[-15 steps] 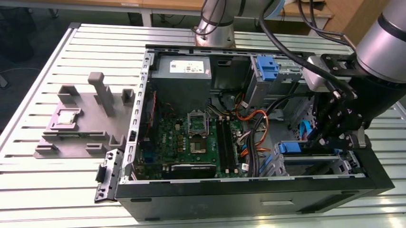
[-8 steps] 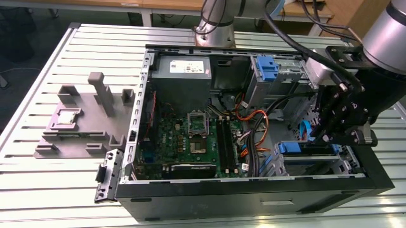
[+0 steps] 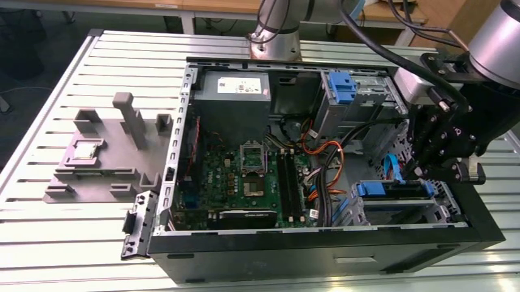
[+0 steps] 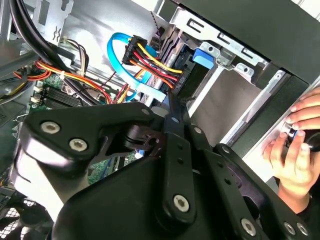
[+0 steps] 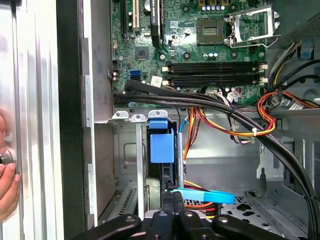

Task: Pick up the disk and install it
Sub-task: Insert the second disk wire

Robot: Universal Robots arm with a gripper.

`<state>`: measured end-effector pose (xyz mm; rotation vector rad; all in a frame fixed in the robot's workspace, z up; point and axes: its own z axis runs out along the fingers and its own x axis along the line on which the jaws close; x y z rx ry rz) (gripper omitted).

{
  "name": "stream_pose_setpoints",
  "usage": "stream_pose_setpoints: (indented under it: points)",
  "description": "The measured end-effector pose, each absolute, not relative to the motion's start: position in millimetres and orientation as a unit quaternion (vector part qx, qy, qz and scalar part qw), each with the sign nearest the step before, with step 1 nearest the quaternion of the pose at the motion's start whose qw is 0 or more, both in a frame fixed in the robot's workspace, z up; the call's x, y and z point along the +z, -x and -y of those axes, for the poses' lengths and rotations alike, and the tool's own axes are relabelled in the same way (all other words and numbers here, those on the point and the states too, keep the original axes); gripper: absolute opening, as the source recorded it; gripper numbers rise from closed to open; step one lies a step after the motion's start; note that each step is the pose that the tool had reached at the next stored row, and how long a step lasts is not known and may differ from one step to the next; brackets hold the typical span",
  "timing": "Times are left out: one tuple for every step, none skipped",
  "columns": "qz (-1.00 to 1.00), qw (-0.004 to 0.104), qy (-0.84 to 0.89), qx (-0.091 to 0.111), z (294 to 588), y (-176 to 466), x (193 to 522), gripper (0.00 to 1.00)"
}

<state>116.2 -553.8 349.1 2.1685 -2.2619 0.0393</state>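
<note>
Gripper linkage, black and bolted, hangs over the drive-bay corner of the open computer case, at the exterior view's right; it is nearly closed. Directly below it sits the disk, seen edge-on in its blue plastic carrier, seated in the metal drive cage at the case's near corner. In the first wrist view the carrier's blue tab stands in the cage slot, with the gripper's dark links just beside it. A flat light-blue data cable runs across near the gripper there, and in the second wrist view it loops up beside a bundle of red, yellow and black power wires plugged in at the drive.

Further out, a second blue carrier sits in the upper bay at the far side of the case. The green motherboard fills the case floor, with an open processor socket and black memory slots. A grey power supply sits at the far corner.

Outside the case, on the slatted metal table, stands a grey fixture holding a small square chip. A person's hand rests by the case's outer wall.
</note>
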Motion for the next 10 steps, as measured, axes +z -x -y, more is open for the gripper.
stream_pose_setpoints:
  points:
    - [0.722, 0.004, -0.692, 0.013, 553.9, -116.2, 349.2, 0.10]
    - [0.722, 0.004, -0.692, 0.013, 553.9, -116.2, 349.2, 0.10]
    - [0.722, 0.004, -0.692, 0.013, 553.9, -116.2, 349.3, 0.10]
    - [0.722, 0.004, -0.692, 0.013, 553.9, -116.2, 349.3, 0.10]
    - [0.722, 0.004, -0.692, 0.013, 553.9, -116.2, 349.4, 0.10]
    - [0.722, 0.004, -0.692, 0.013, 553.9, -116.2, 349.4, 0.10]
    - [0.722, 0.004, -0.692, 0.013, 553.9, -116.2, 349.6, 0.10]
    - [0.722, 0.004, -0.692, 0.013, 553.9, -116.2, 349.8, 0.10]
    - [0.722, 0.004, -0.692, 0.013, 553.9, -116.2, 349.9, 0.10]
    - [0.722, 0.004, -0.692, 0.013, 553.9, -116.2, 349.9, 0.10]
